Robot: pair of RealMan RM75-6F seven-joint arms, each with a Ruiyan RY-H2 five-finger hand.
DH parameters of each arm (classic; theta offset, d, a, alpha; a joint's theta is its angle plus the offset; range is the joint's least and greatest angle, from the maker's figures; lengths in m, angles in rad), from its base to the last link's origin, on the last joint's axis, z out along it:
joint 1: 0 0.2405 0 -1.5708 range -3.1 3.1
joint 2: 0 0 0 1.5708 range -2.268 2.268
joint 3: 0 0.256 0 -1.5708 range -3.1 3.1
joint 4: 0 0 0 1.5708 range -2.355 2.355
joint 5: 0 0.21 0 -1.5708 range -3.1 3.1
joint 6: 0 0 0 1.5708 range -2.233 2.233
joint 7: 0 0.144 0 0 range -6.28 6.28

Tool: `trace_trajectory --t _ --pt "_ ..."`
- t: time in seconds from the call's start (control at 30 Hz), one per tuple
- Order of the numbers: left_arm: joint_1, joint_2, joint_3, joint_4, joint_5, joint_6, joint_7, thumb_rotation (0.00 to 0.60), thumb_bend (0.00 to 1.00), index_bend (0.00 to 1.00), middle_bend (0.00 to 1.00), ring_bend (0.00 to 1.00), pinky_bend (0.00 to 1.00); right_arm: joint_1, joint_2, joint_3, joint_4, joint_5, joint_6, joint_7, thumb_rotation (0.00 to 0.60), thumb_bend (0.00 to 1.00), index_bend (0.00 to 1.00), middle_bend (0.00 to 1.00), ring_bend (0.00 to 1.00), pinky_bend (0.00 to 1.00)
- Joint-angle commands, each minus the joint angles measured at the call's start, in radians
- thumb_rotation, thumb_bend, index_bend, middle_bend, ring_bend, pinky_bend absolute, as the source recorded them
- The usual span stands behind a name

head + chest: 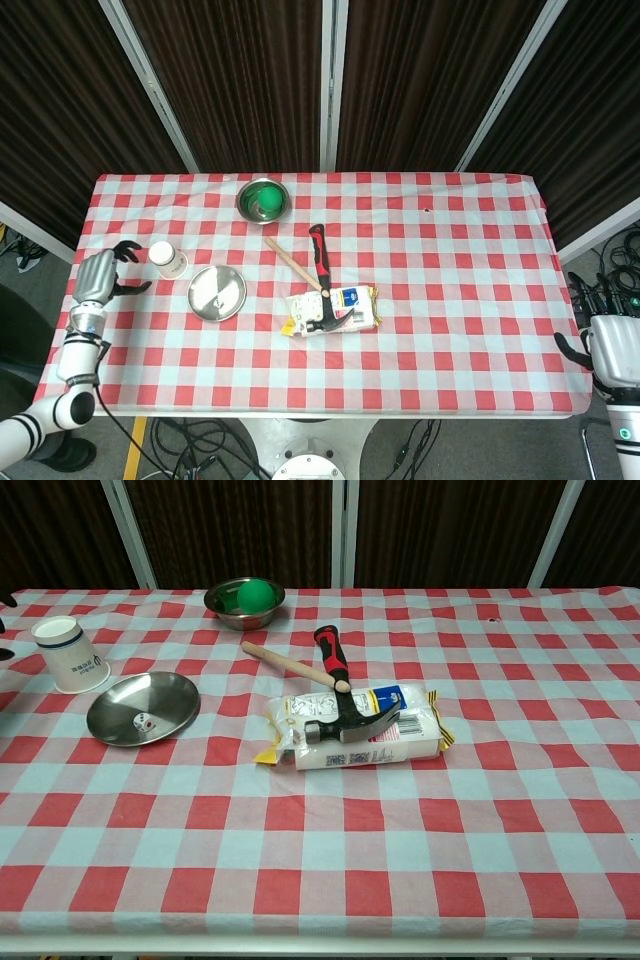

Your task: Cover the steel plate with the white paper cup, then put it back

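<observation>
The white paper cup (pixel 167 260) (pixel 69 656) stands upside down on the cloth, just behind and to the left of the steel plate (pixel 217 293) (pixel 143 708). The plate lies uncovered. My left hand (pixel 99 277) hovers at the table's left edge, a short way left of the cup, fingers spread and holding nothing; the chest view shows only its fingertips. My right hand (pixel 611 350) hangs off the table's right end, holding nothing.
A claw hammer (pixel 321 275) (pixel 338 685) rests on a white packet (pixel 335 311) (pixel 360 730) at mid-table. A steel bowl with a green ball (pixel 263 200) (pixel 246 600) stands at the back.
</observation>
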Motion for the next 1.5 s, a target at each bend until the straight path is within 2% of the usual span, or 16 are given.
trace_trajectory --t 0.03,0.17,0.33,0.67,0.83,1.1,1.3,1.4,1.5 --pt "-0.019 -0.039 -0.037 0.086 -0.06 -0.111 -0.104 0.6 0.11 0.22 0.23 0.16 0.3 0.001 0.002 0.001 0.0 0.001 -0.002 0.001 0.6 0.15 0.07 0.22 0.04 0.21" --pt "-0.046 -0.086 -0.064 0.173 -0.041 -0.175 -0.226 0.6 0.1 0.21 0.21 0.14 0.26 0.002 0.01 0.006 -0.006 0.002 0.002 -0.004 0.6 0.15 0.07 0.22 0.04 0.21" --pt "-0.08 -0.139 -0.071 0.274 -0.012 -0.222 -0.299 0.6 0.1 0.21 0.21 0.14 0.26 0.003 0.017 0.008 -0.021 -0.001 0.003 -0.018 0.6 0.15 0.07 0.22 0.04 0.21" --pt "-0.113 -0.201 -0.071 0.368 0.043 -0.267 -0.412 0.6 0.1 0.27 0.23 0.14 0.26 0.005 0.017 0.006 -0.032 0.008 -0.007 -0.028 0.6 0.15 0.07 0.22 0.04 0.21" --pt "-0.117 -0.203 -0.072 0.378 0.065 -0.281 -0.466 0.6 0.11 0.3 0.24 0.14 0.26 0.005 0.016 0.007 -0.029 0.013 -0.009 -0.026 0.6 0.15 0.07 0.22 0.04 0.21" --pt "-0.12 -0.213 -0.083 0.407 0.064 -0.277 -0.49 0.6 0.2 0.37 0.28 0.16 0.26 0.009 0.011 0.006 -0.02 0.014 -0.018 -0.019 0.6 0.15 0.07 0.22 0.04 0.21" --pt "-0.118 -0.23 -0.095 0.425 0.07 -0.24 -0.515 0.6 0.25 0.49 0.4 0.24 0.32 0.01 0.008 0.005 -0.02 0.016 -0.022 -0.019 0.6 0.15 0.07 0.22 0.04 0.21" --pt "-0.11 -0.207 -0.087 0.391 0.096 -0.216 -0.524 0.6 0.26 0.5 0.41 0.25 0.32 0.01 0.009 0.005 -0.021 0.015 -0.021 -0.021 0.6 0.14 0.07 0.22 0.04 0.21" --pt "-0.096 -0.152 -0.068 0.304 0.141 -0.184 -0.525 0.6 0.25 0.5 0.41 0.25 0.32 0.011 0.01 0.006 -0.024 0.012 -0.019 -0.024 0.6 0.15 0.07 0.22 0.04 0.21"
